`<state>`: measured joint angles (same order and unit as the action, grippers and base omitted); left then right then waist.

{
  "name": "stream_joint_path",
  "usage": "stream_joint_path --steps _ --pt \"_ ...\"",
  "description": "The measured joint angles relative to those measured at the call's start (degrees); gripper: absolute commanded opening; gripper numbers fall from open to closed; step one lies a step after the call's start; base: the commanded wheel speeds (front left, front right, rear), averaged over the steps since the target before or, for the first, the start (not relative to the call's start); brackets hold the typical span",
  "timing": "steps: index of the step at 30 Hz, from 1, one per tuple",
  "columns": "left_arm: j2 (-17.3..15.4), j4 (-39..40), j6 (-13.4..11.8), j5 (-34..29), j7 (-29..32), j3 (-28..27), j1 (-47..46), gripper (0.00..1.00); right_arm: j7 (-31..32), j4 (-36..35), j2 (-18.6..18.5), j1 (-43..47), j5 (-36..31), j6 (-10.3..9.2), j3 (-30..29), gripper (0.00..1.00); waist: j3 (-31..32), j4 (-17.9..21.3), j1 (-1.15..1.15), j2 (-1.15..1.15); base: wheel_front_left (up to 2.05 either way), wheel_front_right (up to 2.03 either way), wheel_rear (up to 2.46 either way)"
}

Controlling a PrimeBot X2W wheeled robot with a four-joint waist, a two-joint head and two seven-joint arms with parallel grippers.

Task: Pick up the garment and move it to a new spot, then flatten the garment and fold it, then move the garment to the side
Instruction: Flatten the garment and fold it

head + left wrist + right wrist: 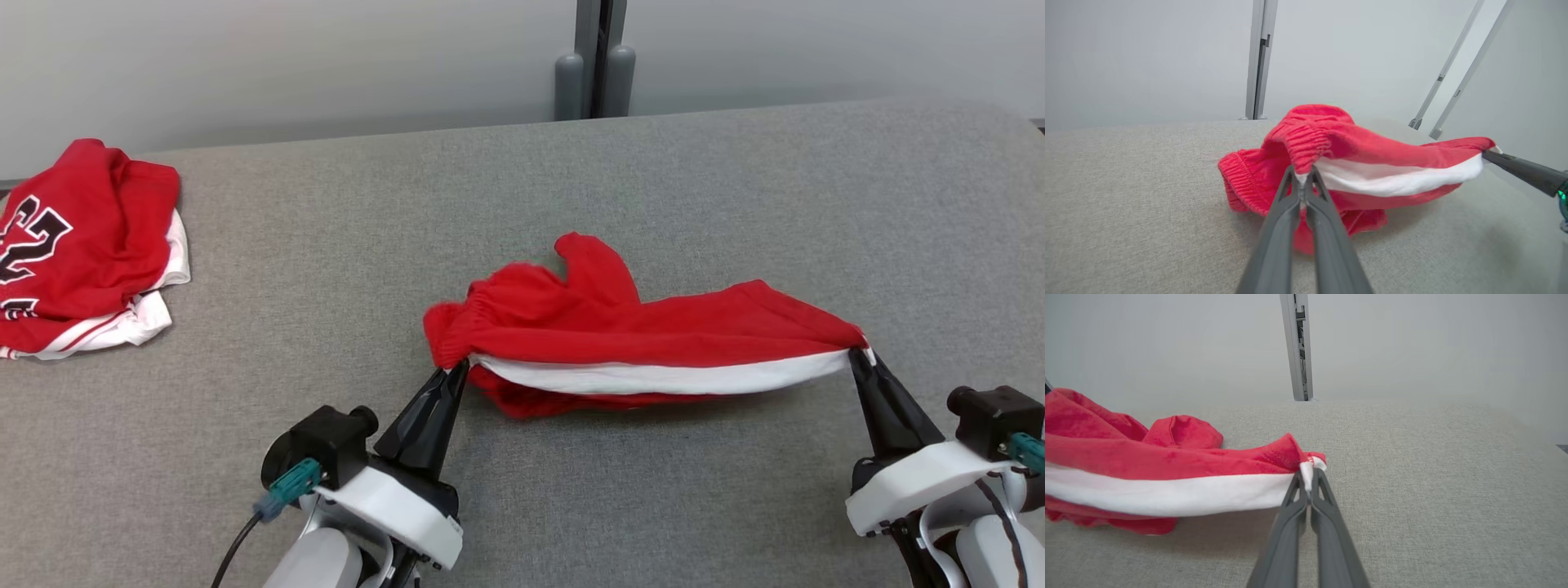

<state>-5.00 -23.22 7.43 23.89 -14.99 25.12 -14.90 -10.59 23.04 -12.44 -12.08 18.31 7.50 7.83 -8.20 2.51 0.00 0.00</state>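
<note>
End effectors [459, 367] [856, 353] tight on garment [620, 327]

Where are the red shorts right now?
Head view: the red shorts span the middle of the grey table, held between the left tool and the right tool, well right of the red jersey.

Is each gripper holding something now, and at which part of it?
Both hold the red garment. The left gripper pinches the elastic waistband end and the right gripper pinches the hem end of its white stripe.
</note>
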Motion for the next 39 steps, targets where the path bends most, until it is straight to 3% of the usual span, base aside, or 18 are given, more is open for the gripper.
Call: stream_joint_path --steps 14,19,23,29,32,39 --pt "-3.6 28.6 -0.5 4.5 1.2 -4.0 6.6 0.0 2.9 -24.7 -0.2 4.9 7.9 -0.01 -1.4 0.0 3.5 0.2 0.0 0.0 0.0 0.0 0.0" --pt "-5.7 38.4 -1.4 5.0 5.4 -5.5 5.5 0.0 5.4 -34.7 0.4 5.8 9.1 -0.01 -3.1 0.0 3.4 0.7 0.0 0.0 0.0 0.0 0.0" --pt "-7.4 42.2 -1.5 6.3 10.2 -6.3 0.9 0.0 7.9 -38.4 1.3 4.6 10.3 -0.01 -3.0 0.0 2.4 0.8 0.0 0.0 0.0 0.0 0.0" --pt "-9.8 34.7 -1.1 8.9 17.7 -7.7 -11.5 0.0 10.5 -33.6 2.8 -5.2 11.8 -0.01 -1.6 0.0 -1.0 1.0 0.0 0.0 0.0 0.0 0.0" --pt "-10.8 27.6 -0.8 10.0 21.0 -8.0 -20.8 0.0 10.0 -28.1 5.4 -14.8 14.9 -0.01 -1.9 0.0 -3.5 1.3 0.0 0.0 0.0 0.0 0.0" --pt "-12.6 12.2 -0.4 8.7 23.7 -8.4 -44.6 0.0 4.9 -12.0 8.3 -42.1 14.8 -0.02 -1.4 0.0 -10.7 3.6 0.0 0.0 0.0 0.0 0.0"
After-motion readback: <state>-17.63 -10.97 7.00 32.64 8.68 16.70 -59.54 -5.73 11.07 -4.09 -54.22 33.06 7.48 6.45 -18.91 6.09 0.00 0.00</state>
